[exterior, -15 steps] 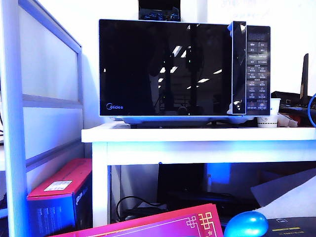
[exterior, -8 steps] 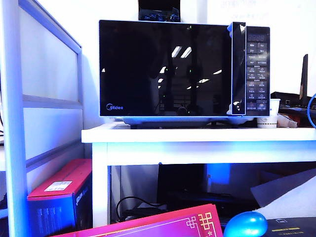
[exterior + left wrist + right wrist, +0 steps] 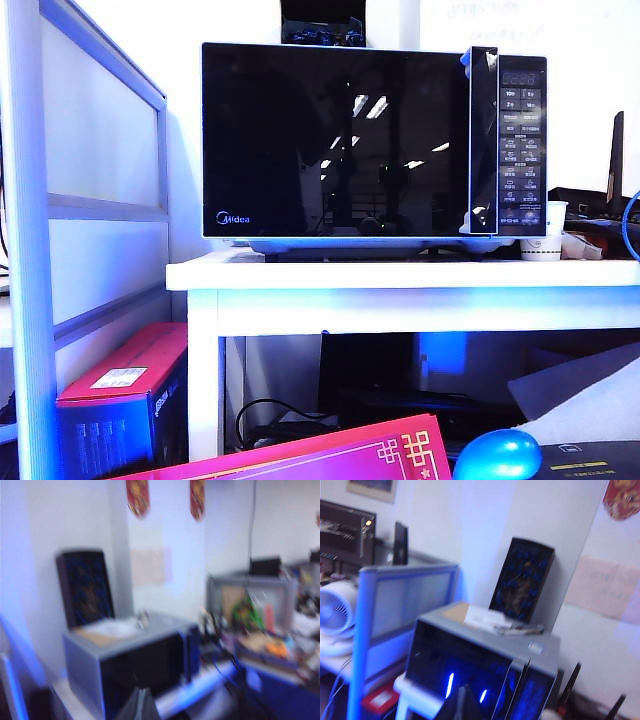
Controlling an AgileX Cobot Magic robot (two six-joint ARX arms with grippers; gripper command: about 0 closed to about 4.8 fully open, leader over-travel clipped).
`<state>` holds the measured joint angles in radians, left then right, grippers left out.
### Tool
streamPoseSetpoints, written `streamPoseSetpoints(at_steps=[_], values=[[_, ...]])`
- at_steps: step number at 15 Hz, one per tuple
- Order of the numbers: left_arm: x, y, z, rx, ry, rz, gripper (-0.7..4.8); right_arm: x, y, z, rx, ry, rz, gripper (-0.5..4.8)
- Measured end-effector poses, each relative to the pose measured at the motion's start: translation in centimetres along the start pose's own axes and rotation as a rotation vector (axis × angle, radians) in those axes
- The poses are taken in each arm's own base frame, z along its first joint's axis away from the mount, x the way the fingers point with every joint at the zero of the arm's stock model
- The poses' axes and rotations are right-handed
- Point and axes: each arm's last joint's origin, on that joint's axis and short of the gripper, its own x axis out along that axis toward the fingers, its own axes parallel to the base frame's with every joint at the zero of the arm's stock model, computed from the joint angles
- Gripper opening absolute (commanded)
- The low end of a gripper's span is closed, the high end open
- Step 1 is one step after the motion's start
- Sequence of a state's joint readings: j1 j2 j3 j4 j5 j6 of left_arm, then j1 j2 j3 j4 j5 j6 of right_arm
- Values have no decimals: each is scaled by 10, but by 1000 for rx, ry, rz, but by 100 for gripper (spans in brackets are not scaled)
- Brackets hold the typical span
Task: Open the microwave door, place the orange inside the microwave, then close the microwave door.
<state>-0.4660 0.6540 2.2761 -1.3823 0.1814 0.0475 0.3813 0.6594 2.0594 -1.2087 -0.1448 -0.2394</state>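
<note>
A: As the exterior view stands, where is the large black boxy Midea microwave with silver-white trim?

B: Upper middle of the frame, sitting on the white desk. Its glossy black glass microwave door is flush against the body, with the vertical button panel at its right edge.

A: And the orange?

B: I see none in any view. At the lower right edge there is a shiny blue rounded object, just beside a red-pink printed box. A red and blue carton stands on the floor at lower left.

A: The end effectors?

B: Neither shows in the exterior view. In the left wrist view, the left end effector is a dark blur at the bottom edge, below the microwave; whether its fingers are apart or together I cannot tell. In the right wrist view, the right end effector pokes in at the bottom edge, fingers together, apparently holding nothing.
</note>
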Motion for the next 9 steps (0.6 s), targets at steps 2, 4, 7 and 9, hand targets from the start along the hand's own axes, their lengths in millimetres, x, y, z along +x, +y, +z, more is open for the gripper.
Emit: streamPoseSetpoints(at_steps=[2,4,7,9], values=[[-8,-7,-7,-15,31,9,-5,-25,7,-11,4,23,14,-1],[-13,-18,-8,-4,19,46,-5,-21,9,-21,13,78,29,-1],[29,-24,-19,6,147,-1,-5,29,9,-50,30,129,67,-1],[60,-25,-25,23,167,-55,-5,54,12,-76,40,47,49,-1]])
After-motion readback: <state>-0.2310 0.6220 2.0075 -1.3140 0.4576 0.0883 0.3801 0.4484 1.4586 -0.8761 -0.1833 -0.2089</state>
